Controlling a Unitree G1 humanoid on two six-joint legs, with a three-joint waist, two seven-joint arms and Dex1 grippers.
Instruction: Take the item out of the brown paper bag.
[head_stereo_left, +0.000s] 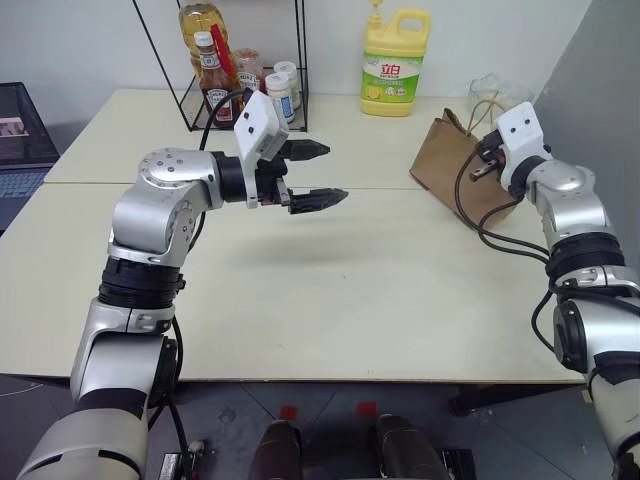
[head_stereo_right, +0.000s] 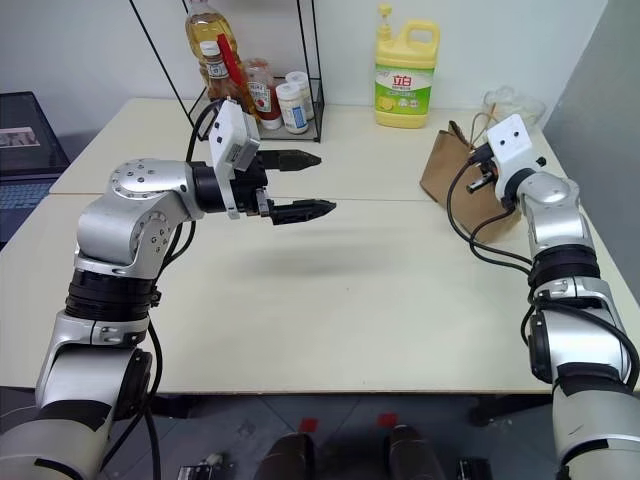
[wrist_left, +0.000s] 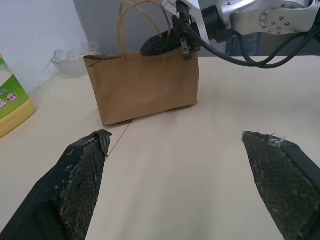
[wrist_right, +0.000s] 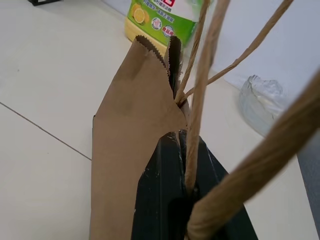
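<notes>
Cream table (head_stereo_left: 330, 300), upright brown paper bag (head_stereo_left: 447, 160), detergent jug (head_stereo_left: 392, 62), wire rack (head_stereo_left: 245, 95)

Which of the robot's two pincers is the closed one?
The right pincer, up at the brown paper bag, is shut on the bag's top edge by its handle. The left pincer hangs wide open over the table.

Head pair overhead; wrist views facing brown paper bag (wrist_left: 142, 85).
</notes>
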